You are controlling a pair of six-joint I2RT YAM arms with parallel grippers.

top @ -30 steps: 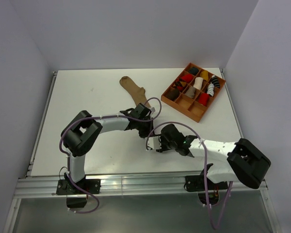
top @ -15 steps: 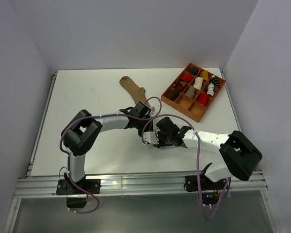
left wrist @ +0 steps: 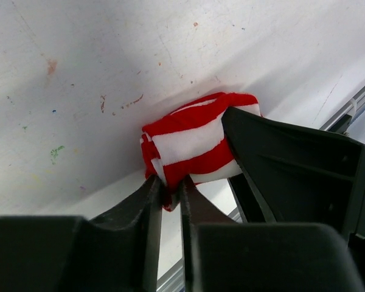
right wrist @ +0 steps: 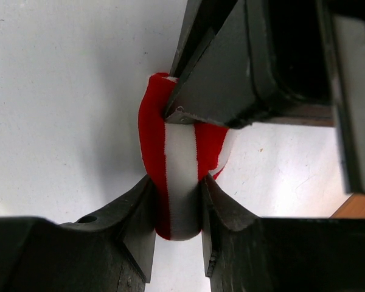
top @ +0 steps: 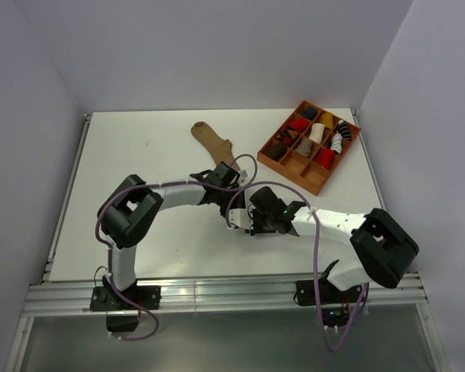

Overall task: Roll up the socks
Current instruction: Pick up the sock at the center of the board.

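Note:
The red-and-white striped sock (left wrist: 194,140) is bunched into a short roll on the white table. My left gripper (left wrist: 169,185) pinches a red fold at the roll's near end, its jaws almost together on the fabric. My right gripper (right wrist: 177,182) is shut across the roll (right wrist: 181,152) from the opposite side. The right gripper's black finger (right wrist: 249,67) meets the roll's far end. In the top view both grippers (top: 234,203) (top: 248,219) meet at mid-table and hide the roll. The tan-brown sock (top: 215,145) lies flat farther back, untouched.
An orange divided tray (top: 288,173) stands at the back right, holding several rolled socks in red, black, white and yellow. The right arm's purple cable (top: 244,194) loops over the spot where the grippers meet. The table's metal front rail (left wrist: 353,109) runs close by.
The right gripper has closed on the striped roll. The left arm has barely moved.

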